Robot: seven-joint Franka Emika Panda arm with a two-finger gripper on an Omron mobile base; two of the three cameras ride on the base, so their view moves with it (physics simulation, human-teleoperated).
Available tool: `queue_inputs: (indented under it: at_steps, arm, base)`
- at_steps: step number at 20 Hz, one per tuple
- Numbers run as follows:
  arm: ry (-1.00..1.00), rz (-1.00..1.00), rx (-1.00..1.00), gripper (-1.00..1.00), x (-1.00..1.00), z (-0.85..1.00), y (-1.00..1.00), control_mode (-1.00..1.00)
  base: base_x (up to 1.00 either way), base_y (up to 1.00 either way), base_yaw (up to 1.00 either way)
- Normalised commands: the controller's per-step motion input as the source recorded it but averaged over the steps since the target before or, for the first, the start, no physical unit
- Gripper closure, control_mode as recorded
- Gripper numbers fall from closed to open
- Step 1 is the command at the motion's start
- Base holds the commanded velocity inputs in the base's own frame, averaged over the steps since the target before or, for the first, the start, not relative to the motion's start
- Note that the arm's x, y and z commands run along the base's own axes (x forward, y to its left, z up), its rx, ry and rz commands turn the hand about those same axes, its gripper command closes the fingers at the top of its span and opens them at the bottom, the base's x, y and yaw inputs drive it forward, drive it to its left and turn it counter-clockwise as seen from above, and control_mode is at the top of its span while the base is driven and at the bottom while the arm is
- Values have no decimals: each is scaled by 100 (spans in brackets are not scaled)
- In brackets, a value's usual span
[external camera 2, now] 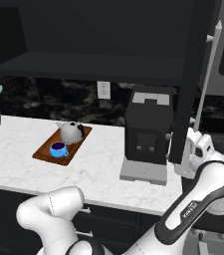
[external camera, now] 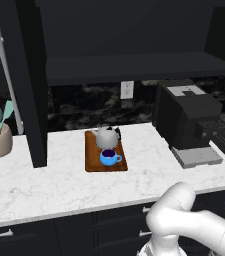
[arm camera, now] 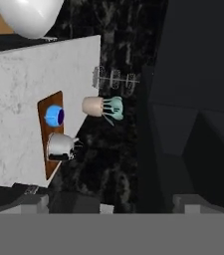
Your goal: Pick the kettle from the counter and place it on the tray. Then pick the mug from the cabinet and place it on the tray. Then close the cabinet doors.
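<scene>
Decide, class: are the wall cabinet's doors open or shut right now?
Open. The left door and the right door stand swung out edge-on, exposing the dark shelf inside the cabinet.

The arm (external camera 2: 203,199) is glossy white, built of thick rounded tubular links that swell into bulbous elbows. In the right base view a black oval band runs along the side of one link, carrying small white lettering too fine to read, and a dark ring marks the seam where that link meets the next joint. A second white link (external camera 2: 51,209) curves low at the left with a smooth domed end. Near the wrist sits a blockier white housing (external camera 2: 198,149) with squared edges and a small round cap. In the left base view the same arm (external camera: 194,225) shows as plain white shells, shaded grey underneath, with no cables or screws to make out
</scene>
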Motion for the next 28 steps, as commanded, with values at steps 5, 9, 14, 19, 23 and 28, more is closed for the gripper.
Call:
queue_inputs:
  at_steps: [5, 9, 14, 19, 23, 28]
  arm:
    - [0, -2, 1, -100, -10, -12, -49, -100]
    - [0, -12, 0, -100, -31, 18, -74, -100]
    - [-3, -10, 0, -100, -28, 43, -61, -100]
    - [-8, -1, -7, -100, -3, 80, -4, -100]
    - [0, 0, -10, -100, 5, 64, 33, -100]
    - [0, 0, -10, -100, 30, 16, 80, -100]
  base:
    - [0, 0, 0]
    - [0, 0, 0]
    - [0, 0, 0]
    - [0, 0, 0]
    - [0, 0, 0]
    - [0, 0, 0]
